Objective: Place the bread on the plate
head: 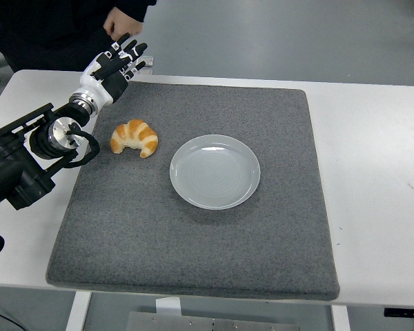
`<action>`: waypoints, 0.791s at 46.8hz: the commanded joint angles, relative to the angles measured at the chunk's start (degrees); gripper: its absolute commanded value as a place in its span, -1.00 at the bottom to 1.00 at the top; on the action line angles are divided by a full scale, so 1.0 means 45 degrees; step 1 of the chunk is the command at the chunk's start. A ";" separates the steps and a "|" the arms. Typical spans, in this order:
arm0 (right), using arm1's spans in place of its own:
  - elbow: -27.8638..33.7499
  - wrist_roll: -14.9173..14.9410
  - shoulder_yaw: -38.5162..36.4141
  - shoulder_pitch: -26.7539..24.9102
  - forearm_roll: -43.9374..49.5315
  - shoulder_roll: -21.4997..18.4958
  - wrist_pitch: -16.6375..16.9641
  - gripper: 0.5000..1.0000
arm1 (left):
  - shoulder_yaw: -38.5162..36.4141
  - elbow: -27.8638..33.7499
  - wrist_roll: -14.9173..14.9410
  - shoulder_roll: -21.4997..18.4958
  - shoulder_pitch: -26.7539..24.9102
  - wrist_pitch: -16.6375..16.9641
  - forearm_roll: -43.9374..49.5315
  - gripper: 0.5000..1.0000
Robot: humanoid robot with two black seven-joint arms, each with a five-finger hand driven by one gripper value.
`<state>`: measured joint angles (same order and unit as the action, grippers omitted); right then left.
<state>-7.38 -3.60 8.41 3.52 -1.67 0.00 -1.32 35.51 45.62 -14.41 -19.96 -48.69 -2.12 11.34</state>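
Left robot hand (117,67) open, fingers spread, holding nothing, over the grey mat's (193,241) far-left corner. Croissant (134,137) lies nearer the robot & slightly right of it, long axis approx left-right, just left of empty white plate (214,171). Right arm not in view.

No text, label, brand, number or sign can be read anywhere here; small white marks on the left hand (115,67) are too small to make out.
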 commanded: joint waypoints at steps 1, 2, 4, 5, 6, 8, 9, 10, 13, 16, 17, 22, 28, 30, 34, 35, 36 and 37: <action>0.0000 0.0000 0.0005 0.0000 0.0000 0.0000 0.0000 0.73 | 0.0000 0.0000 -0.0020 0.0001 0.0000 0.0001 0.0000 1.00; 0.0000 0.0000 0.0005 0.0000 0.0000 0.0000 0.0000 0.72 | -0.0019 0.0019 -0.0058 0.0002 0.0000 0.0001 0.0000 1.00; 0.0000 0.0000 -0.0014 0.0000 0.0000 0.0000 0.0000 0.72 | -0.0020 0.0039 -0.0195 -0.0018 0.0000 -0.0018 0.0000 1.00; 0.0000 0.0000 0.0005 0.0000 0.0000 0.0000 0.0000 0.72 | -0.0039 0.0039 -0.0234 -0.0018 0.0020 -0.0038 0.0000 1.00; 0.0000 0.0000 0.0005 0.0000 0.0000 0.0000 0.0000 0.72 | -0.0039 0.0039 -0.0254 -0.0018 0.0020 -0.0038 -0.0038 1.00; 0.0000 0.0000 -0.0014 0.0000 0.0000 0.0000 0.0000 0.72 | -0.0039 0.0039 -0.0273 -0.0018 0.0000 -0.0038 -0.0077 1.00; 0.0019 0.0000 -0.0014 0.0000 0.0000 0.0000 0.0000 0.72 | -0.0039 0.0039 -0.0293 -0.0018 -0.0019 -0.0038 -0.0117 1.00; 0.0000 0.0000 -0.0014 0.0000 0.0000 0.0000 0.0000 0.72 | -0.0039 0.0039 -0.0293 -0.0018 -0.0039 -0.0038 -0.0156 1.00; 0.0000 0.0000 0.0005 0.0000 0.0000 0.0000 0.0000 0.72 | -0.0098 0.0058 -0.0274 -0.0057 -0.0097 -0.0038 -0.0350 1.00; 0.0000 0.0000 0.0005 0.0000 0.0000 0.0000 0.0000 0.72 | -0.0215 0.0058 -0.0274 -0.0135 -0.0156 -0.0135 -0.0682 1.00; 0.0000 0.0000 0.0005 0.0000 0.0000 0.0000 0.0000 0.73 | -0.0234 0.0058 -0.0274 -0.0155 -0.0156 -0.0251 -0.0857 1.00; 0.0000 0.0000 -0.0014 0.0000 0.0000 0.0000 0.0000 0.72 | -0.0254 0.0058 -0.0274 -0.0213 -0.0097 -0.1013 -0.2165 1.00; 0.0000 0.0000 0.0005 0.0000 0.0000 0.0000 0.0000 0.73 | -0.0254 0.0117 -0.0293 -0.0467 -0.0078 -0.1171 -0.4468 1.00; 0.0000 0.0000 0.0005 0.0000 0.0000 0.0000 0.0000 0.73 | -0.0254 0.0136 -0.0293 -0.0584 -0.0058 -0.1248 -0.5289 1.00; 0.0000 0.0000 0.0005 0.0000 0.0000 0.0000 0.0000 0.72 | -0.0254 0.0195 -0.0293 -0.0916 -0.0078 -0.1716 -0.6637 1.00; 0.0000 0.0000 0.0005 0.0000 0.0000 0.0000 0.0000 0.72 | -0.0254 0.0195 -0.0293 -0.1013 -0.0097 -0.1891 -0.6892 1.00; 0.0000 0.0000 0.0005 0.0000 0.0000 0.0000 0.0000 0.72 | -0.0254 0.0195 -0.0293 -0.1091 -0.0097 -0.2048 -0.7126 1.00; 0.0000 0.0000 -0.0014 0.0000 0.0000 0.0000 0.0000 0.72 | -0.0254 0.0195 -0.0274 -0.1170 -0.0136 -0.2204 -0.7361 1.00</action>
<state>-7.39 -3.60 8.42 3.52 -1.67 0.00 -1.32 34.36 46.47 -15.72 -24.20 -48.97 -10.09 -18.56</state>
